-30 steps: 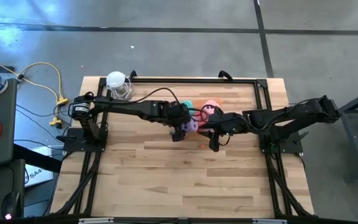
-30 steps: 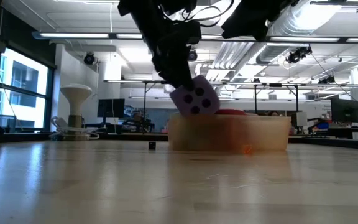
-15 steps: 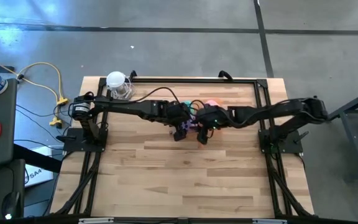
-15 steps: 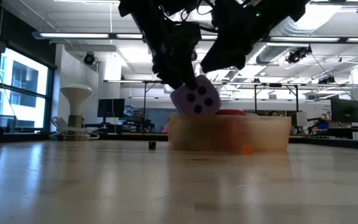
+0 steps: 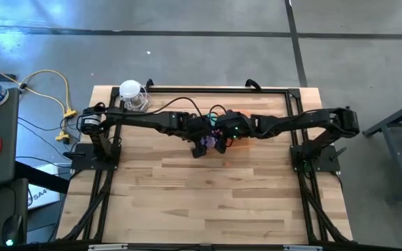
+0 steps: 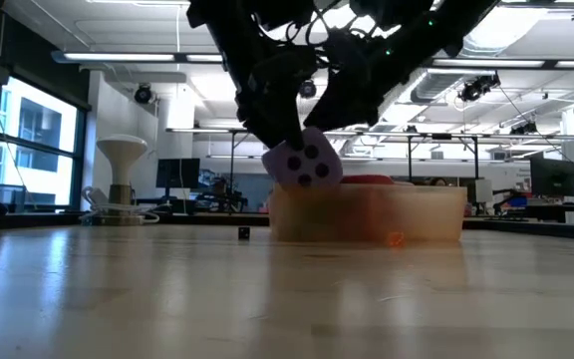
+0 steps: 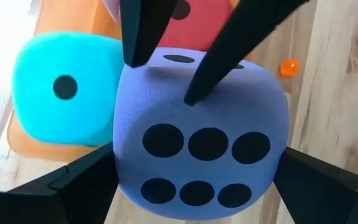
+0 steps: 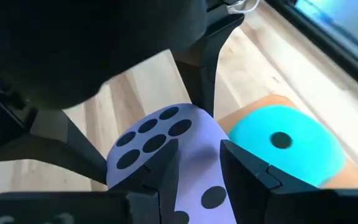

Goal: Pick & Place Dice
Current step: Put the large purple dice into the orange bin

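Item 1, purple die (image 7: 201, 143): held in the air, clear of the tabletop, at the near-left edge of the translucent orange tray (image 6: 407, 217). The left gripper (image 7: 197, 186) has its fingers spread wide and clamped on the die's 2 opposite sides. The face towards the left wrist camera shows 6 pips.

Item 2, right gripper (image 8: 197, 165): arrived at the same die from about 3 o'clock on the table as the overhead camera sees it. Its fingers are a narrow gap apart and rest at the die's top face; whether they pinch it, I cannot tell.

Item 3, teal die (image 7: 64, 90): lying in the tray, 1 pip showing, just beside the purple die.

Item 4, red die (image 7: 197, 17): also in the tray, mostly hidden behind the right arm's fingers.

Item 5, pink die: not made out.

Status, by judgement: at least 2 dice rest in the tray; the purple die is mid-handling, seemingly at a handover between arms, its placement not yet done.
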`<state>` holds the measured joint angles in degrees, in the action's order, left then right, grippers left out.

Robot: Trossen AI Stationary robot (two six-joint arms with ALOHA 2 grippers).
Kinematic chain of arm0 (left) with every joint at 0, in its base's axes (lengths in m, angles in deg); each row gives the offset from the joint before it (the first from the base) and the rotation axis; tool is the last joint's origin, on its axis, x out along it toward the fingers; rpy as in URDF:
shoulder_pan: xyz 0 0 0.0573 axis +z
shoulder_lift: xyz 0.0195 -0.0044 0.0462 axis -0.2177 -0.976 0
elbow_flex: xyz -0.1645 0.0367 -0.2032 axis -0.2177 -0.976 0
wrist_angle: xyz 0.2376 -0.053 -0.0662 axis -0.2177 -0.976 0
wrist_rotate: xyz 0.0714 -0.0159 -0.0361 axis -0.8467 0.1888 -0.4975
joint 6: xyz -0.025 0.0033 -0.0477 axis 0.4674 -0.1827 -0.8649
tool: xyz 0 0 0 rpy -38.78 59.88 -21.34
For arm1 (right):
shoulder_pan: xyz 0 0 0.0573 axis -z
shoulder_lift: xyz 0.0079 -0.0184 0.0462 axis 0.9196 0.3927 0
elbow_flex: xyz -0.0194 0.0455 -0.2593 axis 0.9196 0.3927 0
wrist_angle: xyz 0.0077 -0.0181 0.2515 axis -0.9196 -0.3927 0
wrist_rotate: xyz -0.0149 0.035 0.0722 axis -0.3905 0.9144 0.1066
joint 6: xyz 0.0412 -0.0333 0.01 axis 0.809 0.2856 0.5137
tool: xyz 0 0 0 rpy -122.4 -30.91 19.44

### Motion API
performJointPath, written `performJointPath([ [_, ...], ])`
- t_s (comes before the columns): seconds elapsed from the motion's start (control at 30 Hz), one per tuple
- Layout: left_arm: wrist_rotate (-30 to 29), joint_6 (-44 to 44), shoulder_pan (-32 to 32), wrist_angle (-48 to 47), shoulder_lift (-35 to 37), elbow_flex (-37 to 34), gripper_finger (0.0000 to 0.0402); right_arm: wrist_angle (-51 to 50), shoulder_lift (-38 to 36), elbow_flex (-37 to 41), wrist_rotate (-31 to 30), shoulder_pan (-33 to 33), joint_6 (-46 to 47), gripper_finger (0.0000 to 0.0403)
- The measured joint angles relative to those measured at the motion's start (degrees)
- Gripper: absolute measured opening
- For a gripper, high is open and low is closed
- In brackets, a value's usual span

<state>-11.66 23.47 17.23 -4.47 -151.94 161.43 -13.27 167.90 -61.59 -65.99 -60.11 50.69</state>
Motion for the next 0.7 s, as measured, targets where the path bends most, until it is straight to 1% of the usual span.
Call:
performJointPath([
  [0.07, -0.1, 0.0, 0.0, -0.8, 0.0, 0.0, 0.037, 0.4, 1.9, -0.1, 1.1, 0.1, 0.9, 0.0111],
  [0.17, -0.1, -0.1, 0.0, -2.0, 0.0, 0.0, 0.037, 0.6, 3.6, -0.2, 0.1, 0.1, 2.0, 0.0111],
  [0.37, 0.0, 0.4, 0.3, -2.3, 0.3, 0.0, 0.037, 0.2, 3.9, -0.2, -1.3, 0.2, 2.8, 0.0111],
  [0.7, -0.5, 2.7, 0.8, -3.7, 2.8, 0.0, 0.037, 0.0, 4.0, -0.2, -1.4, 0.3, 4.0, 0.0111],
])
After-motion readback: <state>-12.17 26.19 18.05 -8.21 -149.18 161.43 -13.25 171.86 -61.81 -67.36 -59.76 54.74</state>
